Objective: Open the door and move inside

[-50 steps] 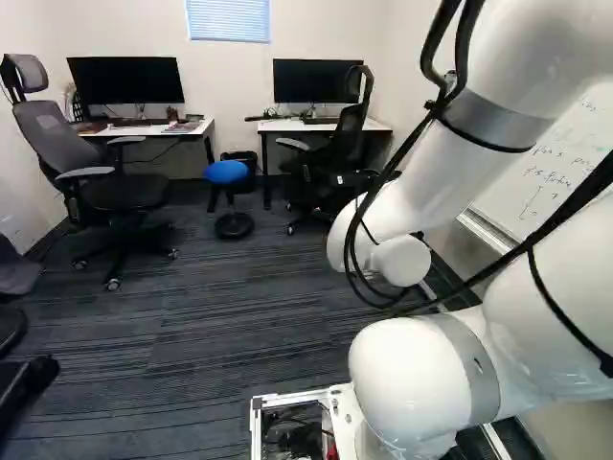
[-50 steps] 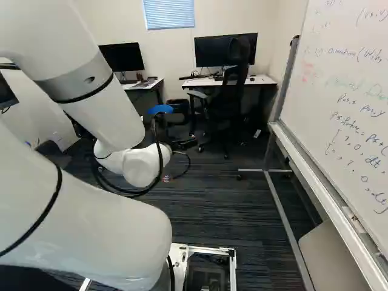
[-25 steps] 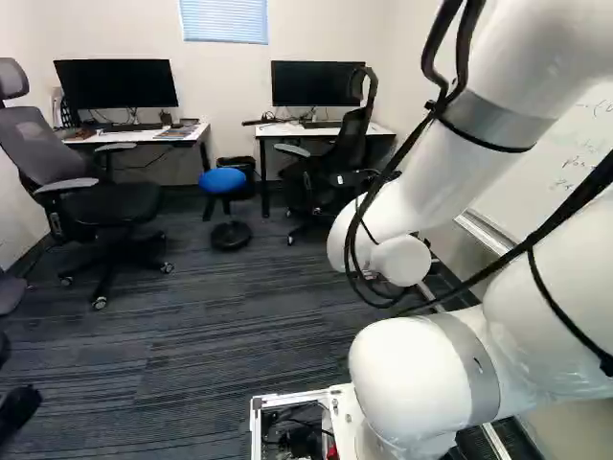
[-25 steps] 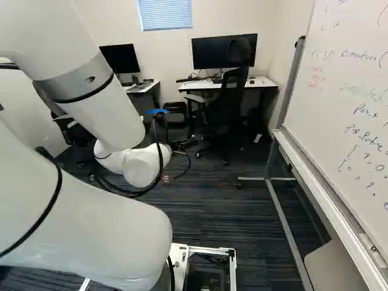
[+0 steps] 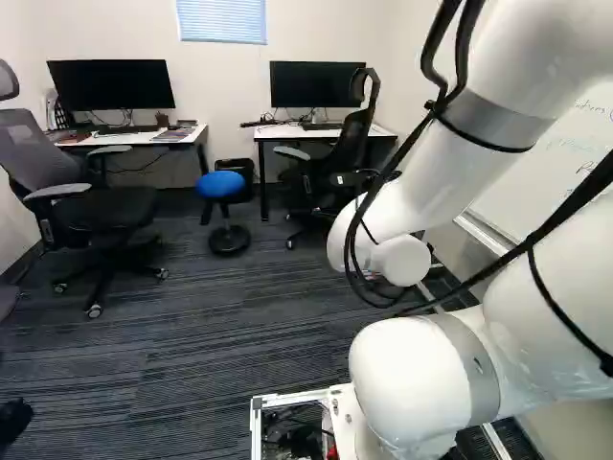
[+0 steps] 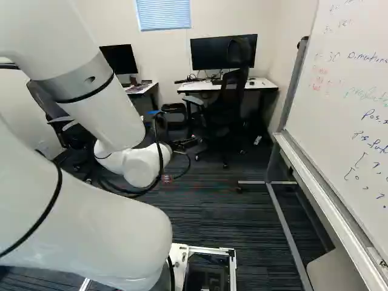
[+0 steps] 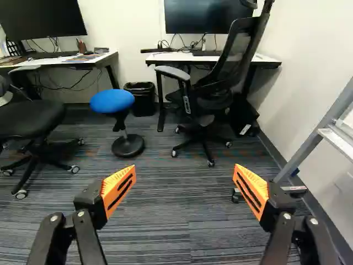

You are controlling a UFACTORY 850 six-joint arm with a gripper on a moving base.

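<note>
Though base views perhaps catch the gripper [image 6: 183,143] dimly, the wrist view shows fingers [image 7: 113,184] apart.

A stool [image 5: 220,184] stood between two chairs [image 5: 91,209], before a bin [image 7: 144,105]; behind each chair, a monitor [image 5: 112,84] stood on a tabletop [image 5: 144,138].

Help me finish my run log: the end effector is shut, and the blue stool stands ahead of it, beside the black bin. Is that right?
Not quite: the end effector is open, its orange pads standing well apart, as the wrist view shows. The blue stool does stand ahead of it, beside the black bin.
</note>
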